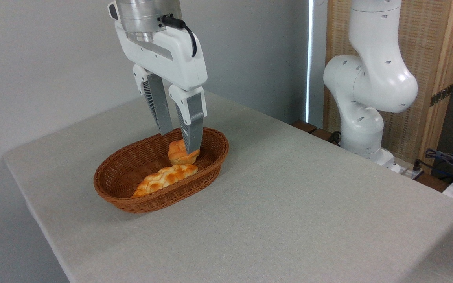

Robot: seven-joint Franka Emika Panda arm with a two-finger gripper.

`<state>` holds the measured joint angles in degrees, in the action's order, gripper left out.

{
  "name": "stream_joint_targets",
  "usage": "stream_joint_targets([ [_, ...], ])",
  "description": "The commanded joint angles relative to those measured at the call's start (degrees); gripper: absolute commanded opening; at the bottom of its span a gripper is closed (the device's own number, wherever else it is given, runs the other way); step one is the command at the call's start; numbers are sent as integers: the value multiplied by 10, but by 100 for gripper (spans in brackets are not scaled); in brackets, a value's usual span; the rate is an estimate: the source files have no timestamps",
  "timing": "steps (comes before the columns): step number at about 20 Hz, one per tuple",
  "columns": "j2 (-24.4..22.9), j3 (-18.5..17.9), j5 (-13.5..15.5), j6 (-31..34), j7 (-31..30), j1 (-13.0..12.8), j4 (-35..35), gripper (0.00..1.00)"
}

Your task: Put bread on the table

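**Ana:** Grey cloth covers the table [289,220], and its whole near part is bare. Where is the bread?

**Ben:** Toward the far left corner stands a brown basket [110,184]. In its near half lies a long loaf [165,179] with a lattice crust. Just behind that loaf, in the far half, sits the bread [178,153], a small golden bun with a knotted top.

**Ana:** And the gripper [179,141]?

**Ben:** It hangs over the basket, fingers apart. One finger overlaps the bun in the picture, but if there is contact I cannot tell; the other is clear of it. I judge that the bun is not yet squeezed, but if it is already between them or still below I cannot tell.

**Ana:** How will it handle?

**Ben:** I think it is light, and perhaps soft, so a hard squeeze could dent it. The crust looks smooth and a little shiny, so it may slip. Best is to hold it across the middle, below the lumpy top, and lift straight so it does not catch the basket wall.

**Ana:** Behind the table?

**Ben:** A grey wall, the white arm [368,78], and a wooden screen.
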<state>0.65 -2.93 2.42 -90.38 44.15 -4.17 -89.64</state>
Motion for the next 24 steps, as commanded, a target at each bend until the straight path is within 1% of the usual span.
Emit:
stream_joint_targets([
  [1, 0, -10, 7, 1, 15, -3, 5, 100],
  [11, 0, -10, 7, 1, 14, -3, 5, 100],
  [14, -1, -1, 9, 0, 10, -4, 3, 100],
  [15, -4, 2, 12, -2, 9, -4, -7, 100],
  [17, -24, 18, 23, -15, 8, -5, -46, 100],
  [19, -48, 40, 24, -51, 0, -5, -98, 100],
  [20, -56, 53, 24, -69, -16, -7, -123, 100],
  [23, -77, 95, 25, -136, -91, -8, -196, 100],
  [24, -77, 108, 26, -147, -98, -10, -211, 100],
])
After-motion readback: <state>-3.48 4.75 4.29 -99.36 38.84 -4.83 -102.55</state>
